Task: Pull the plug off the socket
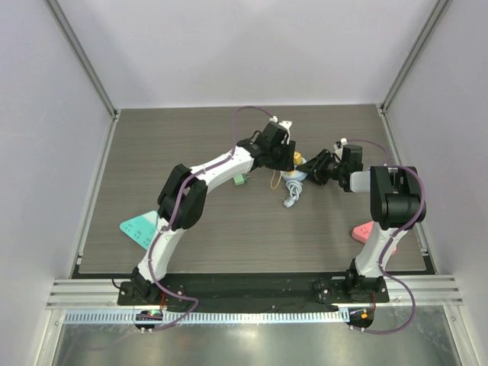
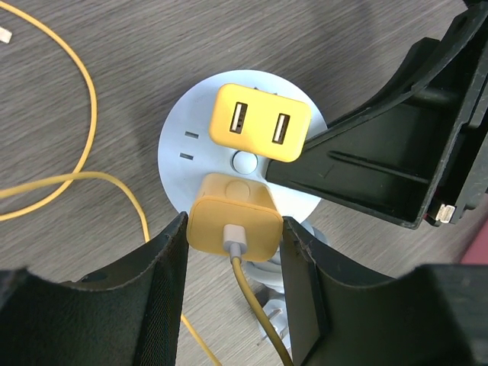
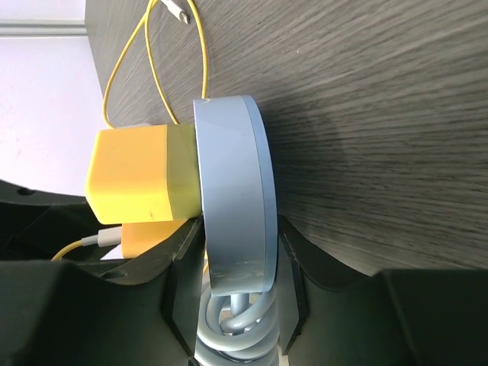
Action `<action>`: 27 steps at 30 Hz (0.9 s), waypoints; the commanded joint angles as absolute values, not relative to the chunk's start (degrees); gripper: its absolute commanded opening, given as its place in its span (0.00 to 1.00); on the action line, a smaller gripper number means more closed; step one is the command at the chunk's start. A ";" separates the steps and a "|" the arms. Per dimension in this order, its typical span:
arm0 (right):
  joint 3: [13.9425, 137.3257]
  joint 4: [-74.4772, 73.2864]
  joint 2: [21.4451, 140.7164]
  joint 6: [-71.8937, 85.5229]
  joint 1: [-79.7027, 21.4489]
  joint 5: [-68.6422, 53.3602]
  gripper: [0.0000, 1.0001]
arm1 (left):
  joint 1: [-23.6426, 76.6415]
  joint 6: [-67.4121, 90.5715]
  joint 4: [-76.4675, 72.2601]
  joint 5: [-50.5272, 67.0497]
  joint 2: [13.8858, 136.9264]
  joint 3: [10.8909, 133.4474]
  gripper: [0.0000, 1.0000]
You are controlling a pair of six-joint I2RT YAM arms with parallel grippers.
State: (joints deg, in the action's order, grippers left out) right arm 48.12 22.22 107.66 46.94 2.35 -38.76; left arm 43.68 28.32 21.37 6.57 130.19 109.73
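Note:
A round pale-blue socket [image 2: 191, 137] is held tilted above the dark wood table with two yellow plugs in it. The plug [image 2: 229, 210] nearer me has a yellow cable [image 2: 252, 305] in its back, and my left gripper [image 2: 235, 236] is shut on it, one finger against each side. The other yellow plug [image 2: 263, 122] shows two USB ports. In the right wrist view the socket [image 3: 229, 168] is seen edge-on, and my right gripper [image 3: 236, 248] is shut on its rim. From above, both grippers meet at the socket [image 1: 294, 176] mid-table.
The yellow cable [image 2: 91, 114] loops over the table to the left of the socket. The socket's grey cord [image 3: 236, 335] lies coiled beside it [image 1: 291, 197]. A small green piece [image 1: 240, 180], a teal card [image 1: 141, 227] and a pink item [image 1: 366, 231] lie farther off.

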 commanded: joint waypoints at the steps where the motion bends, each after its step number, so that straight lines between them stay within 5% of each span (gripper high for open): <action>1: 48.69 21.36 108.63 46.41 2.99 -34.01 0.01 | 45.18 28.38 24.44 1.58 124.11 111.46 0.00; 6: 48.69 21.45 108.46 46.23 2.99 -34.01 0.01 | 41.32 39.25 13.03 13.70 121.47 102.93 0.00; 12: 48.69 21.18 108.63 46.14 3.08 -33.66 0.01 | 43.50 31.22 23.37 -2.60 120.59 108.00 0.00; 17: 48.78 20.92 108.54 45.88 2.99 -33.40 0.01 | 41.58 36.81 16.47 8.69 119.36 103.37 0.00; 22: 48.96 20.66 108.63 45.97 2.99 -33.40 0.01 | 44.81 29.72 26.96 -8.66 119.96 109.39 0.00; 27: 49.04 20.48 108.63 45.79 2.99 -33.22 0.01 | 43.07 32.87 23.82 -1.05 118.39 105.65 0.00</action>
State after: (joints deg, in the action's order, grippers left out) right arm 48.23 21.26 107.66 47.03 1.34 -41.23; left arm 45.06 32.16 24.73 -1.37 125.51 105.47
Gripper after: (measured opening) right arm 0.410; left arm 0.478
